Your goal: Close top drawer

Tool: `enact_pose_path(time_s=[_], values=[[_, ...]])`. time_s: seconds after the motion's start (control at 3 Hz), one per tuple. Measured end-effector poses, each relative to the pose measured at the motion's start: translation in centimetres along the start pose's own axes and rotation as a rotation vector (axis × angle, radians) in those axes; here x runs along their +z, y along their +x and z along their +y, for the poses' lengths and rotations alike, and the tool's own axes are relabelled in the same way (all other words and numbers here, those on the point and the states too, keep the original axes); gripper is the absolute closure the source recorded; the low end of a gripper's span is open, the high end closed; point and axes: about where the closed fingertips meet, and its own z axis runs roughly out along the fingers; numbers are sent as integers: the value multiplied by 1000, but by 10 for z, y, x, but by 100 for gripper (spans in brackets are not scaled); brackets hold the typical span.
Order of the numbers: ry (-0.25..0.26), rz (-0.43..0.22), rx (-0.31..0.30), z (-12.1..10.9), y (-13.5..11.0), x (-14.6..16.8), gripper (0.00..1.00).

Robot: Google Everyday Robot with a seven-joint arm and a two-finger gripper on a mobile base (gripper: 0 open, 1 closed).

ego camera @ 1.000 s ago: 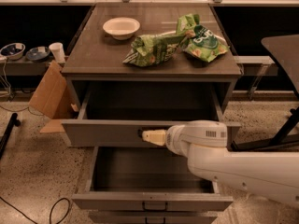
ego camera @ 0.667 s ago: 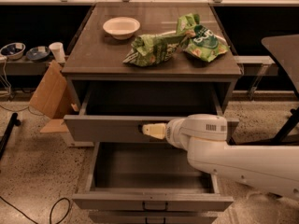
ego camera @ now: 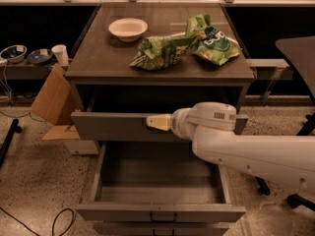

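The top drawer (ego camera: 108, 127) is a wide grey drawer, pulled partly out of the cabinet (ego camera: 162, 68). Its plain front panel faces me. My gripper (ego camera: 156, 123), pale-tipped on a white arm (ego camera: 246, 149) reaching in from the right, rests against the middle of that front panel. It covers the spot where the handle sits, so the handle is hidden. The drawer's inside is dark and shows nothing in it.
Below, a second grey drawer (ego camera: 157, 213) is pulled far out, under my arm. On the cabinet top lie a white bowl (ego camera: 127, 28) and two green chip bags (ego camera: 162, 50). Cardboard (ego camera: 51, 100) leans at the left. A dark table (ego camera: 300, 53) stands at the right.
The top drawer's front panel has moved back toward the cabinet, with my gripper moving in along with it. The lower drawer has stayed out.
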Motion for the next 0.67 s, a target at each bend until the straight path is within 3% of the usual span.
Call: enact_pose_path(time_s=[0.33,0.67], values=[[-3,13,17,4,1,-10,0],[-7,9,54,12,-24,-31,0]])
